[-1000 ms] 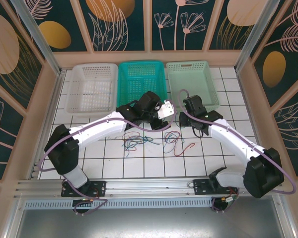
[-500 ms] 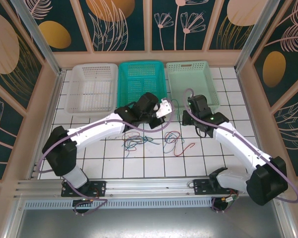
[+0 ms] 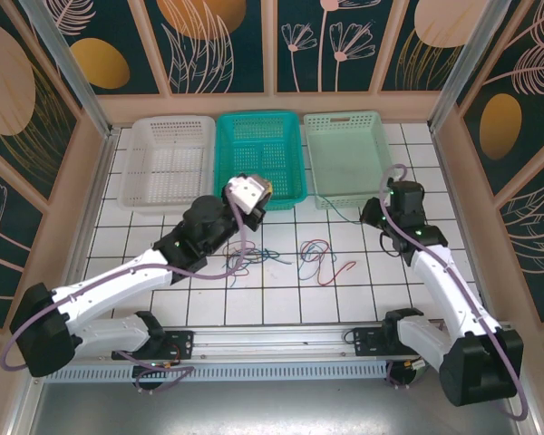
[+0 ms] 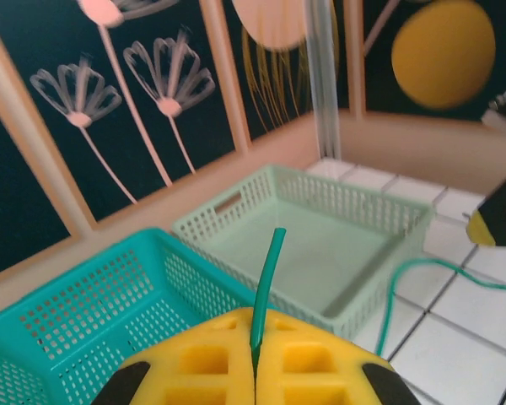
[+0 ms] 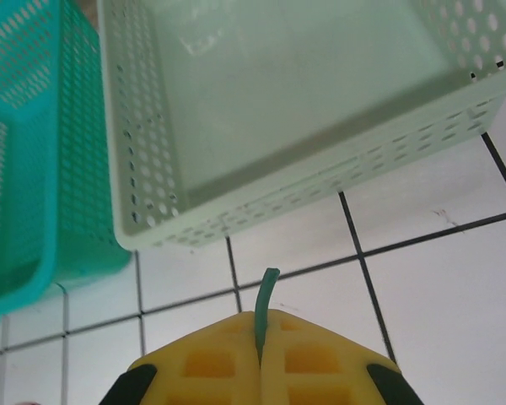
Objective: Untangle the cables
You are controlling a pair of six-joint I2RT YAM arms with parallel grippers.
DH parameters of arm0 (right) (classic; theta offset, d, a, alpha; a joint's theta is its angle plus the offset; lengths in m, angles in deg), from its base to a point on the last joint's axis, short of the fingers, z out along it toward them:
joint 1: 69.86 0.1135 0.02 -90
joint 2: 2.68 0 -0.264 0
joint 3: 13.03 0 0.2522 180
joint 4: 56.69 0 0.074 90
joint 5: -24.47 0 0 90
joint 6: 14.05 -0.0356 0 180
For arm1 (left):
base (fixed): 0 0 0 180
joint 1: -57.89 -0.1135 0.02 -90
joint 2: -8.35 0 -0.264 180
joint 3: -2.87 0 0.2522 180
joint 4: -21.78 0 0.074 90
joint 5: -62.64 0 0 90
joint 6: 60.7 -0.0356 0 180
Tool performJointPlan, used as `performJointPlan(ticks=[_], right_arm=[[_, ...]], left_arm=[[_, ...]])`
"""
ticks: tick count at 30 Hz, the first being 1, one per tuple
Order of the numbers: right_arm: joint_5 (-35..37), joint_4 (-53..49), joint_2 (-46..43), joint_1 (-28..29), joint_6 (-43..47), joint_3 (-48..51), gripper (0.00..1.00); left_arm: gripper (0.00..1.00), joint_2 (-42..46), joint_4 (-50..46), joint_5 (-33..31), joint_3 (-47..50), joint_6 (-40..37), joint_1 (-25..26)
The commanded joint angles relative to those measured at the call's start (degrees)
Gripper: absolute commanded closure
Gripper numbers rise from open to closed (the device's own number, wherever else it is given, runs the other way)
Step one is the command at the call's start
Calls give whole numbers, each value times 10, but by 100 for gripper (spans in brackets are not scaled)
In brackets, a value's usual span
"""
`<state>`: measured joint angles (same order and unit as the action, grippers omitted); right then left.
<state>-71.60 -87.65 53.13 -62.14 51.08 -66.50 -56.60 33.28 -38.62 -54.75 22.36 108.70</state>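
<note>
Where the tiled table (image 3: pixel 136 217) meets the back wall, three baskets stand in one row: one white basket (image 3: pixel 170 159) at upper left, one teal basket (image 3: pixel 258 149) in the middle, one pale green basket (image 3: pixel 352 154) at upper right.

Grippers, two.
- Left gripper (image 4: pixel 255 354): yellow pads pressed together, pinching a green cable (image 4: pixel 268 270) whose end stands up from the seam. Overhead, it is raised by the teal basket's near edge.
- Right gripper (image 5: pixel 260 350): pads likewise closed, with a short green cable tip clamped between them, over the tiles just in front of the pale green basket.

Whether both hold one and the same cable cannot be told.

Other cables (image 3: pixel 272 258): two loose tangles on the tiles at centre frame, below the teal and pale green baskets. Red, blue and greyish strands cross, and their number cannot be counted.
</note>
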Motion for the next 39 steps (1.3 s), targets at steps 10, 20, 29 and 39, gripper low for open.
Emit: performJointPlan(ticks=[10, 20, 29, 39], right_arm=[[-193, 228, -50, -110, -231, 136, 100], [-258, 398, -79, -96, -438, 260, 100], [-233, 384, -106, -93, -526, 313, 100], [-210, 266, -105, -85, -366, 216, 59]], left_arm=[[100, 120, 396, -95, 170, 156, -5], [100, 103, 539, -86, 185, 203, -4], [100, 30, 642, -57, 153, 230, -5], [100, 44, 547, -65, 125, 175, -5]])
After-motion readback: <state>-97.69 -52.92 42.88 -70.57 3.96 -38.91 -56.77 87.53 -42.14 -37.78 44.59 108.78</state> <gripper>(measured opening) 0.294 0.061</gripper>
